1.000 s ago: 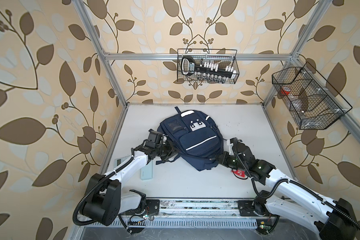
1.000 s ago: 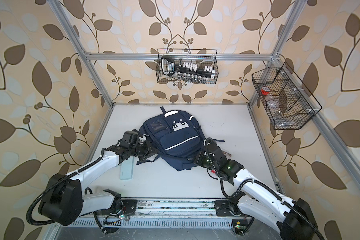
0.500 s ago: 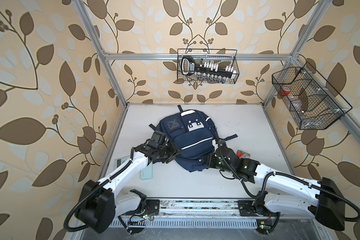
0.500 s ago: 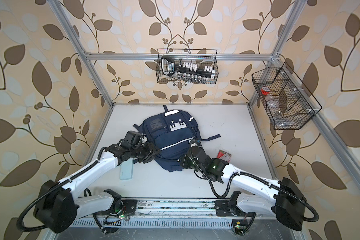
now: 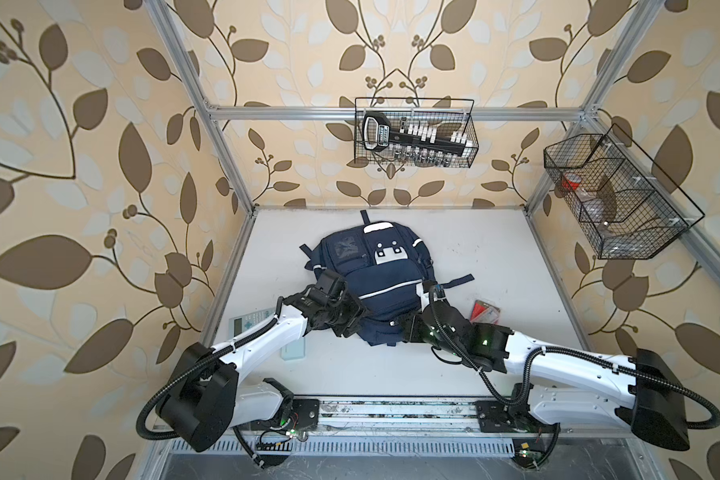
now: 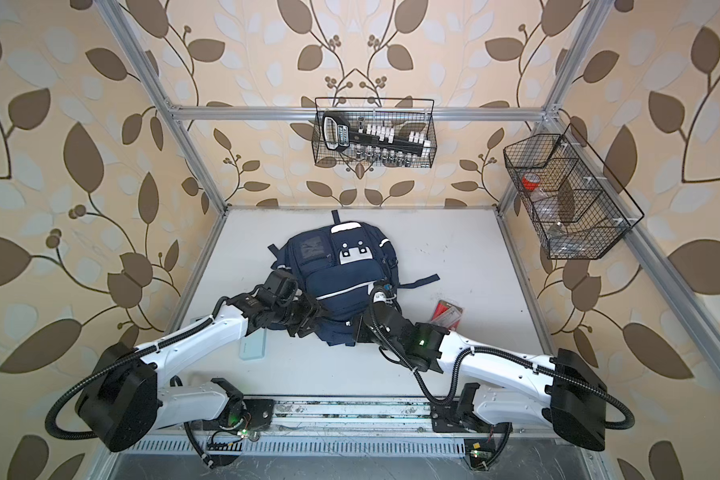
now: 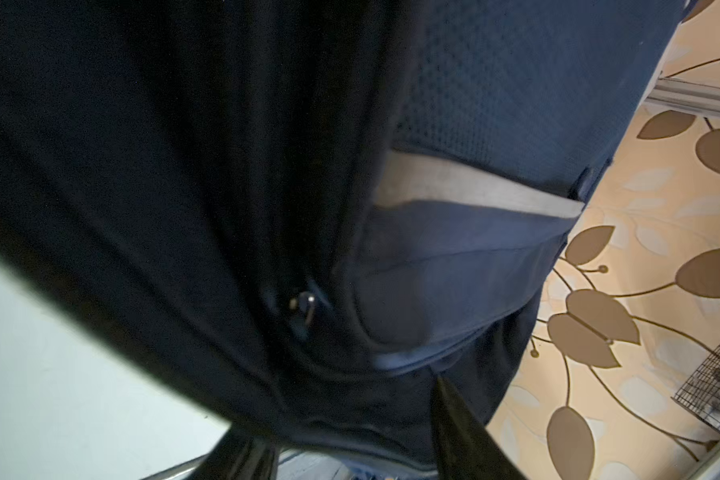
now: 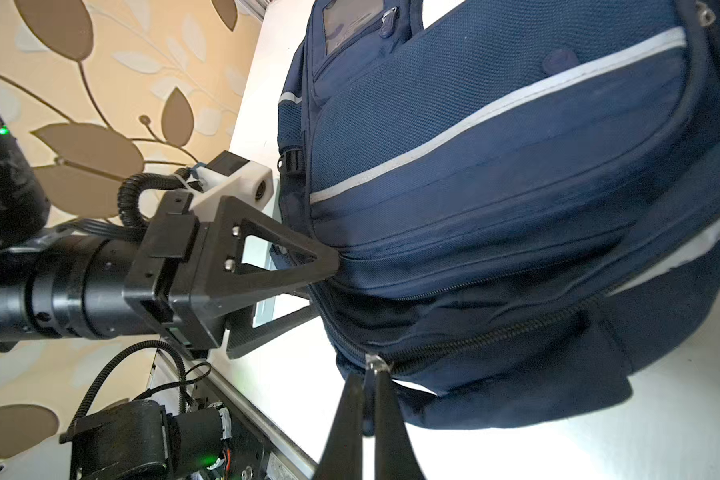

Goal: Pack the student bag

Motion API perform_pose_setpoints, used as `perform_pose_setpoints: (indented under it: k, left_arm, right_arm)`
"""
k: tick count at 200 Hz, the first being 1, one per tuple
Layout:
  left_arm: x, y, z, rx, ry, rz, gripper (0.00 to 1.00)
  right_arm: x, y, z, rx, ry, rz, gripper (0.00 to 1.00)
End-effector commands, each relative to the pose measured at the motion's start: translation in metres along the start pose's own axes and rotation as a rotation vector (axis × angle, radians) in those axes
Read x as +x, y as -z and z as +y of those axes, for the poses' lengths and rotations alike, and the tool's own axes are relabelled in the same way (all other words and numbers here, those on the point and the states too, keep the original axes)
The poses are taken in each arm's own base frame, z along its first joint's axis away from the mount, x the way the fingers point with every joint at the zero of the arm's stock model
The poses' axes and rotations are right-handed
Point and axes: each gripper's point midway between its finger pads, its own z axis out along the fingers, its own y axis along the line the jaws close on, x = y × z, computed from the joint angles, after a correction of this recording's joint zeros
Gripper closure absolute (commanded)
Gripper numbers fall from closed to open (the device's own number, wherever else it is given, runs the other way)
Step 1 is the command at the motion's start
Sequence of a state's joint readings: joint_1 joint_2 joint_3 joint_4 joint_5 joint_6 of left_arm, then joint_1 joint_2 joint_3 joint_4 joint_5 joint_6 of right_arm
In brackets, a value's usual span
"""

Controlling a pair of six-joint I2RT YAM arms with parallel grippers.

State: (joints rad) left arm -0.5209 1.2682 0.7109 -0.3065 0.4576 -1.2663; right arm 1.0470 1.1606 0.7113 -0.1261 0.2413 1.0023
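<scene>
The student bag (image 5: 375, 286) lies front-up in the middle of the white table (image 5: 499, 253), its top toward the back wall and its bottom end toward the robot, between the two arms. The step in hand looks to be unzipping a compartment at that near end so that things can go in. The right gripper (image 8: 373, 372) has its fingers pressed together on the metal zipper pull (image 8: 376, 360), where the zipper track bends round the bag's edge. The left gripper (image 8: 327, 286) has its fingers spread at the bag's side. One tip touches the fabric above the track and the other sits just under the edge, and whether it nips any cloth cannot be told. To do this well, the right arm should draw the pull along the line of the teeth and follow the curve. A tug across the track would likely drag the whole soft bag or slip the small tab out of the pinch. The left gripper would best clamp or press the fabric behind the slider, keeping the track taut and the bag anchored. The red packet (image 5: 485, 311) lies near the right arm and the calculator (image 5: 248, 323) beside the left one, so the sweep should stay clear of both.
</scene>
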Motion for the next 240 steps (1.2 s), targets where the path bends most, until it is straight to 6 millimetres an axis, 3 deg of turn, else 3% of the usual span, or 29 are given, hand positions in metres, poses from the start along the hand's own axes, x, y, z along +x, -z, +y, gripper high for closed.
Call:
perform_pose_setpoints:
  k: [1,32,59,97,153,197,240]
  left_arm:
    - [0.003,-0.003,-0.031,0.084,0.003,0.026,0.54]
    - [0.0,-0.007,-0.043,0.089,-0.006,0.042,1.0]
    - [-0.006,0.004,-0.038,0.037,-0.054,0.009,1.0]
    - [-0.032,0.034,-0.003,-0.028,-0.047,-0.09,1.0]
    - [-0.061,0.067,0.025,-0.068,-0.057,-0.17,1.0]
    - [-0.085,0.087,0.05,-0.099,-0.018,-0.202,1.0]
    - [-0.086,0.081,0.041,-0.008,0.013,-0.17,1.0]
  right_arm:
    - [-0.021,0.012,0.037,-0.121,-0.035,-0.071,1.0]
    - [-0.018,0.017,0.03,-0.094,-0.028,-0.069,1.0]
    - [-0.03,0.031,-0.009,0.029,-0.015,-0.117,1.0]
    - [-0.057,0.056,-0.081,0.153,-0.098,-0.216,1.0]
    - [-0.086,0.062,-0.155,0.344,-0.13,-0.276,1.0]
    - [-0.111,0.042,-0.176,0.352,-0.131,-0.3,1.0]
    - [-0.119,0.021,-0.169,0.308,-0.111,-0.287,1.0]
